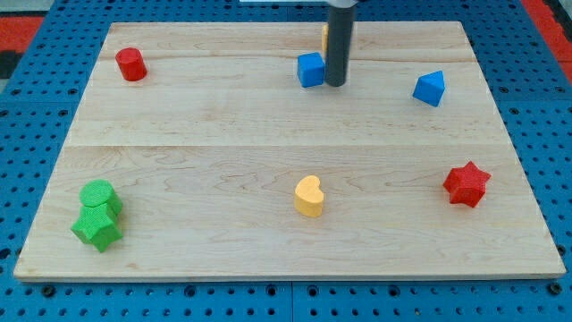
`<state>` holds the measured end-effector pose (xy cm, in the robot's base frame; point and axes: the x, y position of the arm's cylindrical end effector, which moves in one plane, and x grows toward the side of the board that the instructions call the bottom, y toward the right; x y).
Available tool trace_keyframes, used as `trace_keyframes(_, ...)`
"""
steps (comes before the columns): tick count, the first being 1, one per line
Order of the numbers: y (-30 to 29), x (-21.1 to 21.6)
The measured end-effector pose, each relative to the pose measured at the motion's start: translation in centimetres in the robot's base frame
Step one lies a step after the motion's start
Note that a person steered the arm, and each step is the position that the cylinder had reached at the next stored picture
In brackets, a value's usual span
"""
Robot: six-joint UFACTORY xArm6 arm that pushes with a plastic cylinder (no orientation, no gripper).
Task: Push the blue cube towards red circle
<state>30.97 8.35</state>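
The blue cube (310, 70) sits near the view's top, a little right of centre. The red circle, a short red cylinder (130, 64), stands at the top left of the wooden board (268, 152). My tip (335, 84) is the lower end of the dark rod and sits right against the blue cube's right side. The red cylinder lies far to the left of the cube, at about the same height in the view.
A yellow block (325, 38) is mostly hidden behind the rod at the top. A blue wedge-like block (430, 88) lies at the right. A red star (466, 184), a yellow heart (309, 197) and two green blocks (98, 215) lie lower down.
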Motion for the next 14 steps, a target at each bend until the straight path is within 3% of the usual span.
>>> trace_keyframes(1,-0.7,-1.8)
trace_keyframes(2,-5.1,-1.9)
trace_keyframes(3,-8.6,-0.7)
trace_keyframes(4,-8.6,3.3)
trace_keyframes(5,-14.2,1.4)
trace_keyframes(6,-18.8,-4.4)
trace_keyframes(7,-23.3,-4.7)
trace_keyframes(8,-20.4,-1.6)
trace_keyframes(9,-23.4,-1.1)
trace_keyframes(10,-26.0,-4.6)
trace_keyframes(11,-26.4,-5.1)
trace_keyframes(12,-25.8,-3.6)
trace_keyframes(14,-30.4,-1.7)
